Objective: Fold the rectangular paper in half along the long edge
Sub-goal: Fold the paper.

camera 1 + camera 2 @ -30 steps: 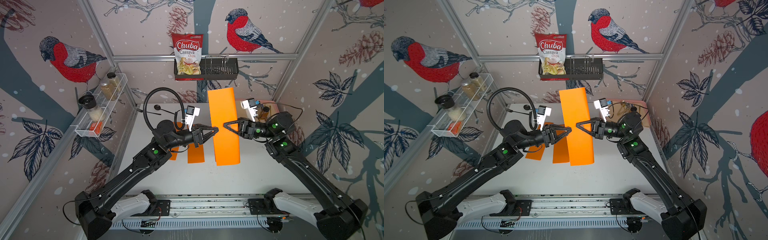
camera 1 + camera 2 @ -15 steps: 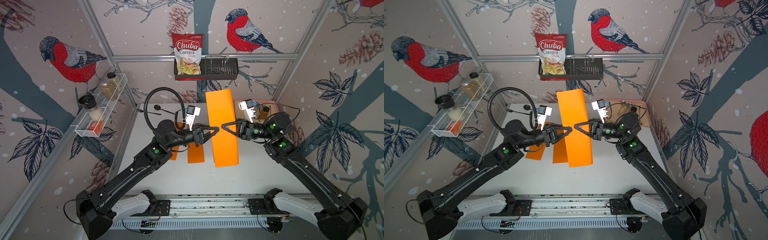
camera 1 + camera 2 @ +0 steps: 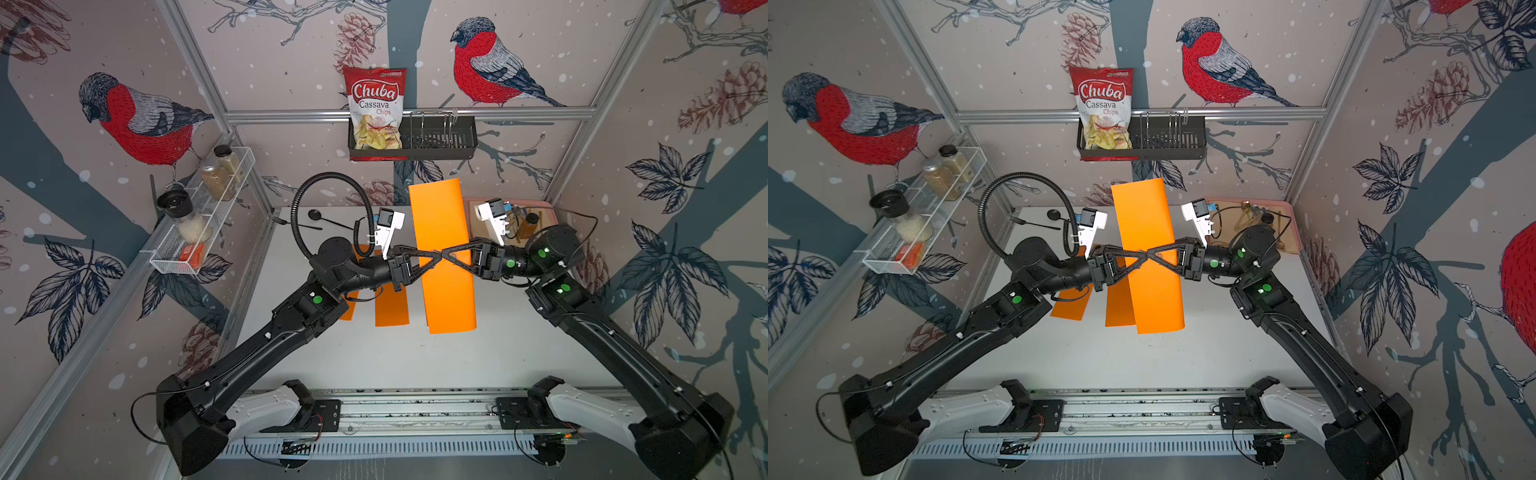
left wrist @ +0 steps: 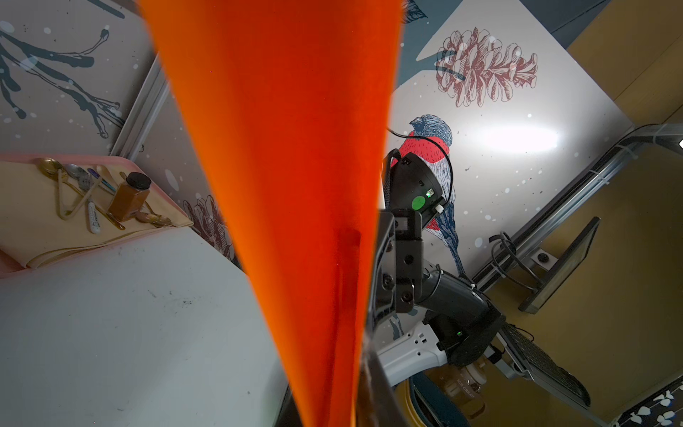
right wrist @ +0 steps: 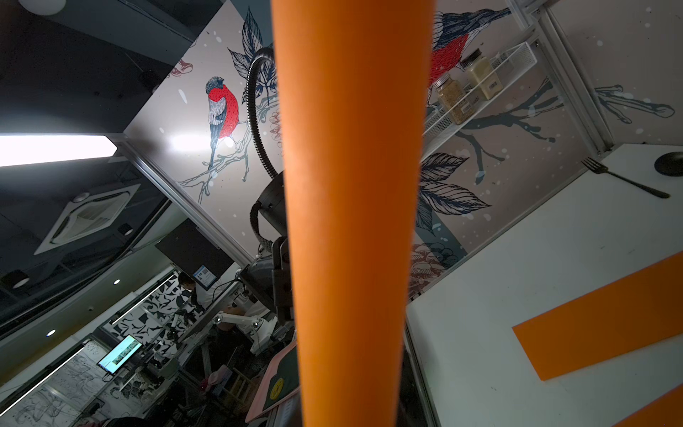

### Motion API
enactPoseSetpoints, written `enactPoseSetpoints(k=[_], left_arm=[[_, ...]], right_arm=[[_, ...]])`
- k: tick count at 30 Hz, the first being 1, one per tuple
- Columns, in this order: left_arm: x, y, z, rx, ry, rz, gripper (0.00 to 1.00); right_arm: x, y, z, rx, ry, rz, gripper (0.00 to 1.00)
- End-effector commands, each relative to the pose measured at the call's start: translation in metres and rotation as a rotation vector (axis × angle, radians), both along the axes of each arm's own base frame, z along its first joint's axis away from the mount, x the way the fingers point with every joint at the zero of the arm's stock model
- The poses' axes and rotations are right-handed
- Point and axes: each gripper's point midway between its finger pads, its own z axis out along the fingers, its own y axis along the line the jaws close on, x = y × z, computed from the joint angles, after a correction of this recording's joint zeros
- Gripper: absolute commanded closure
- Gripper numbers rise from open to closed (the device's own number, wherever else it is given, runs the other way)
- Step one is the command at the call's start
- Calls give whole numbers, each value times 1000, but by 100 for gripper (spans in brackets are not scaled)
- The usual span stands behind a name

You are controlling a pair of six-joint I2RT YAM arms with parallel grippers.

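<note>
The rectangular orange paper [image 3: 440, 216] [image 3: 1144, 216] hangs in the air above the table, curved over on itself lengthwise, with its far end raised toward the back wall. My left gripper [image 3: 435, 254] [image 3: 1141, 254] and right gripper [image 3: 447, 252] [image 3: 1153, 253] meet tip to tip at its middle, each shut on the paper from its own side. The paper [image 4: 288, 148] fills the middle of the left wrist view and runs down between the jaws beside a dark finger [image 4: 373, 388]. The paper [image 5: 351, 185] hides the jaws in the right wrist view.
Two narrower orange sheets [image 3: 390, 307] [image 3: 348, 309] lie flat on the white table [image 3: 415, 361], partly under my left arm. A pink tray [image 3: 540, 205] with a bottle and utensils sits at the back right. A fork and spoon [image 3: 316, 216] lie at the back left.
The two grippers have closed in on each other until their tips touch. The paper has kept about the same width between them and drifted slightly left.
</note>
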Motion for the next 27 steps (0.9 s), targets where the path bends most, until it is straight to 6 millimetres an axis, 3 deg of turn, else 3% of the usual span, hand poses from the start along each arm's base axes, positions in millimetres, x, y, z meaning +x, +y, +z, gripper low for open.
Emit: enactPoseSetpoints(k=[1, 6, 8, 19, 27], left_arm=[[-7, 0, 15, -42, -46, -25, 83], [-7, 0, 15, -40, -49, -22, 90], [-8, -1, 14, -38, -46, -28, 100], [-11, 2, 17, -36, -69, -22, 100], [-12, 4, 17, -31, -68, -14, 100]], right_arm=[[-1, -1, 9, 27, -50, -7, 83], [-2, -1, 9, 26, -50, -5, 83], [-1, -1, 9, 25, -49, -8, 83], [-2, -4, 5, -16, -62, -34, 71], [-2, -11, 6, -28, -59, -42, 76]])
